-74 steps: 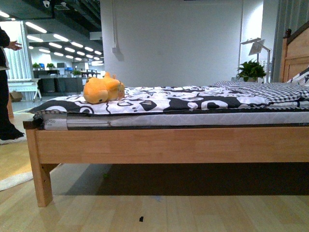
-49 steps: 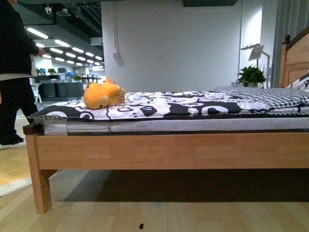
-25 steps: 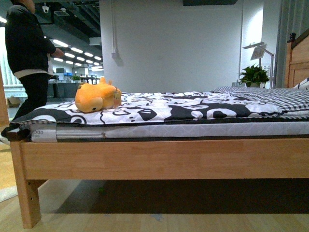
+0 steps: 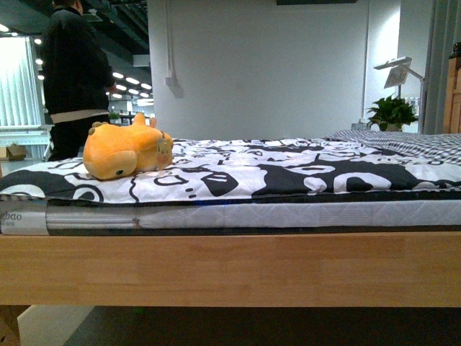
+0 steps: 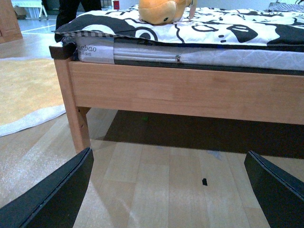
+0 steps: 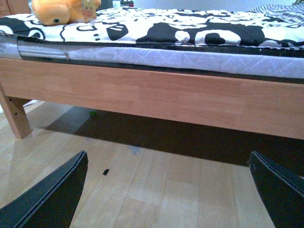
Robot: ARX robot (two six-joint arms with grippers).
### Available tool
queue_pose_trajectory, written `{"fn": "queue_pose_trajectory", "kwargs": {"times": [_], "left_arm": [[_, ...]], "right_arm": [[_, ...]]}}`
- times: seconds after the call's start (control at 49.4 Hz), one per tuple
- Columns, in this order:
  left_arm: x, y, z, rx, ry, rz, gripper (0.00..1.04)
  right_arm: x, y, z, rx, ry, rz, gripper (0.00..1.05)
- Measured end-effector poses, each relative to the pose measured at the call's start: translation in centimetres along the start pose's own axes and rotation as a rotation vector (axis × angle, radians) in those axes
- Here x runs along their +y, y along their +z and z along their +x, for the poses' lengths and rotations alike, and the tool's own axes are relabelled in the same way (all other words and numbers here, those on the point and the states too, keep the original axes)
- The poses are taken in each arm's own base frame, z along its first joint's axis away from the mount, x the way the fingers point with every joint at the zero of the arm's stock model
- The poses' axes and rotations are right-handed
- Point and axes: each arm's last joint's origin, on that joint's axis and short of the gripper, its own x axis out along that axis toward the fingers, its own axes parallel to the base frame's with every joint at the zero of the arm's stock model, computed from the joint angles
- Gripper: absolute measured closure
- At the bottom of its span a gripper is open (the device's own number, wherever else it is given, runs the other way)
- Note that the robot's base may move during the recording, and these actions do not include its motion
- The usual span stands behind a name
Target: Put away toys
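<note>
An orange-yellow plush toy (image 4: 126,150) lies on its side on the black-and-white bedspread (image 4: 288,169), near the bed's left end. The left wrist view catches the same toy (image 5: 164,10) at the mattress edge, and the right wrist view shows the toy (image 6: 61,10) too. My left gripper (image 5: 173,192) hangs open low over the wooden floor, well short of the bed. My right gripper (image 6: 175,192) is open as well, nothing between its fingers. Neither arm shows in the front view.
The wooden bed frame (image 4: 230,267) spans the front view at close range, with a bed leg (image 5: 76,111) at the left corner. A person in dark clothes (image 4: 75,79) stands behind the bed's left end. A pale rug (image 5: 28,95) lies left; a plant (image 4: 392,114) and lamp stand far right.
The bed and toy have grown larger and shifted left in the front view, so I have come closer. The person has walked from the far left to behind the bed.
</note>
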Motion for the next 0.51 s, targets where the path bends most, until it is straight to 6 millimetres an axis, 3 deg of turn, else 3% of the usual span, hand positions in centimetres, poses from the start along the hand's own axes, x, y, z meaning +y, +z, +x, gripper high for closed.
{"fn": "queue_pose_trajectory", "kwargs": {"times": [0.506], "left_arm": [[0.0, 0.0, 0.0, 0.0, -0.001, 0.0, 0.06]], "right_arm": [[0.0, 0.0, 0.0, 0.0, -0.001, 0.0, 0.0]]}}
